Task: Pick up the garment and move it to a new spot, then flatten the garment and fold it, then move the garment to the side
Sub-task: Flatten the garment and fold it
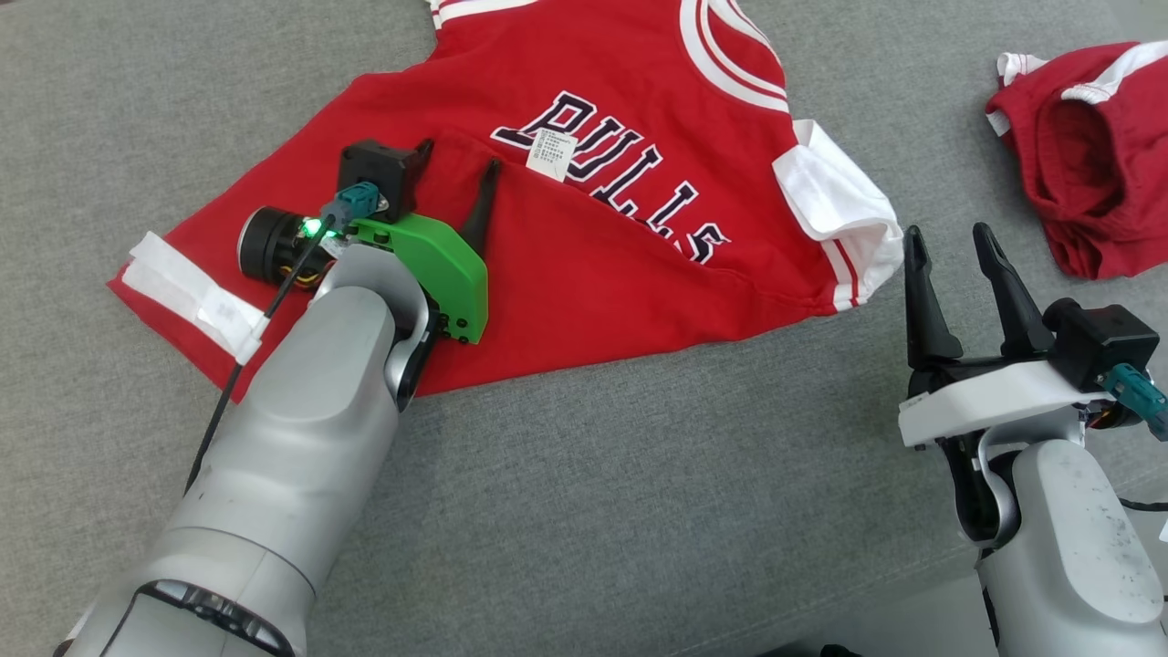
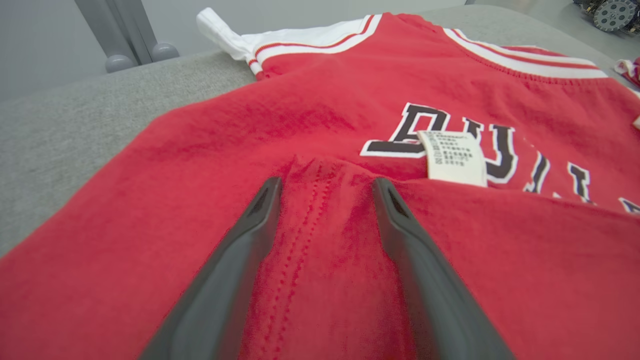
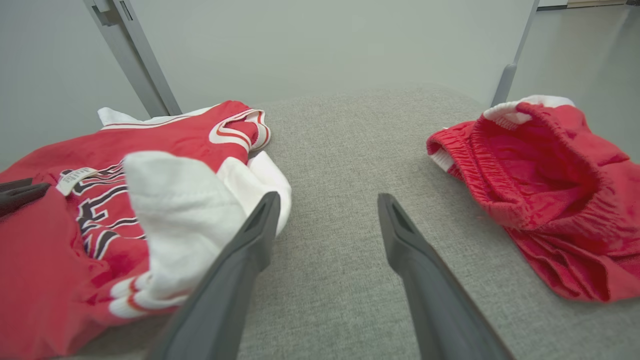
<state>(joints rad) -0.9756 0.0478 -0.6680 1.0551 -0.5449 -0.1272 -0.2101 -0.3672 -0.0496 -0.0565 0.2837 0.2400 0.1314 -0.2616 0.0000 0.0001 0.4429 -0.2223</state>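
My left arm (image 1: 292,438) reaches forward, its wrist (image 1: 406,301) rolled, I think, onto its side; the left gripper (image 2: 326,185) lies low with fingers (image 2: 235,260) spread wide. My right gripper (image 1: 949,233) rests at lower right, upright, parted and empty, its pale forearm (image 1: 1068,547) rising from the bottom edge.

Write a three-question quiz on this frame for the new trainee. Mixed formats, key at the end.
1. True or false: the left gripper is open, with a ridge of the red jersey between its fingers.
2. Pick one. The right gripper is:
A. shut on the jersey's collar
B. open over the grey surface, beside the white sleeve
C. shut on the jersey's hem
3. Fill in: the white care label lies over the printed word ____.

Key: 1 true; 2 B; 3 BULLS.
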